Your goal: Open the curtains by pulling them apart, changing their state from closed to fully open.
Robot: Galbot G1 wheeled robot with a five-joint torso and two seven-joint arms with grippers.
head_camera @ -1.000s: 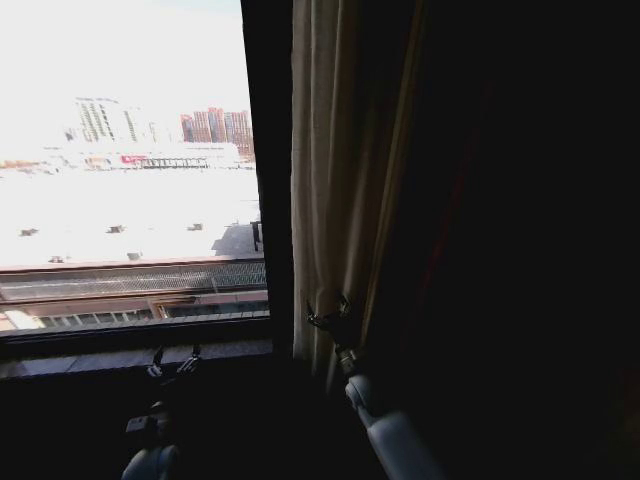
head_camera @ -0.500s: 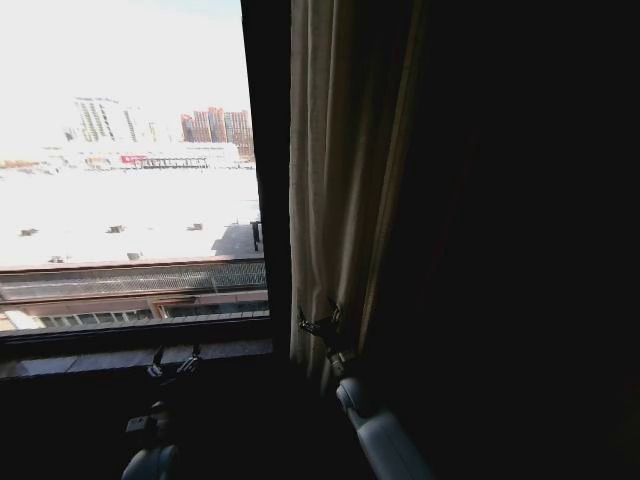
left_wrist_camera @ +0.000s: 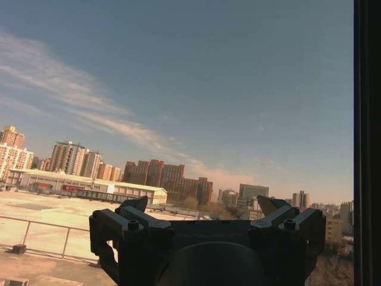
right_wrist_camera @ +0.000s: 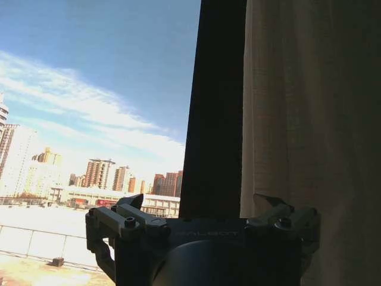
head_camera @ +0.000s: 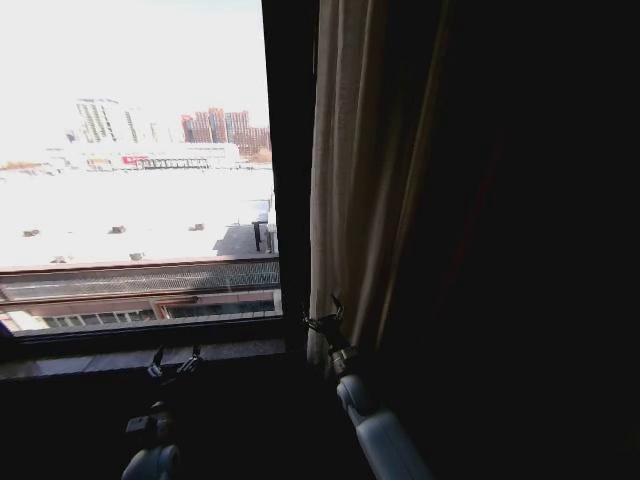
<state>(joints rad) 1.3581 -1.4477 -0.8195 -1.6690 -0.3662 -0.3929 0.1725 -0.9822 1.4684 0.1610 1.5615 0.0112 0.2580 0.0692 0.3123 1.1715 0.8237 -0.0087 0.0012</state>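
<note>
Change: curtains (head_camera: 345,170) edge sits further toward 3 o'clock, baring more window (head_camera: 140,150).
Right hand (head_camera: 322,322): spread, beside fabric.
Left hand (head_camera: 174,360): spread, parked at 7 o'clock.

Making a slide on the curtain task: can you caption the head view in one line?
Right claw open at the bunched sheer cream pleated curtain; left claw low by the windowsill.

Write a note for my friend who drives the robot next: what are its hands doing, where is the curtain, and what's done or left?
Left tool: open, empty, parked low by the window sill.
Right tool: open, at the lower inner edge of the curtain, not gripping it.
Curtain: bunched right of the dark window frame post, next to the dark drape.
Done: the window glass here is uncovered.
Left: can't tell if the rest of the window is clear.
</note>
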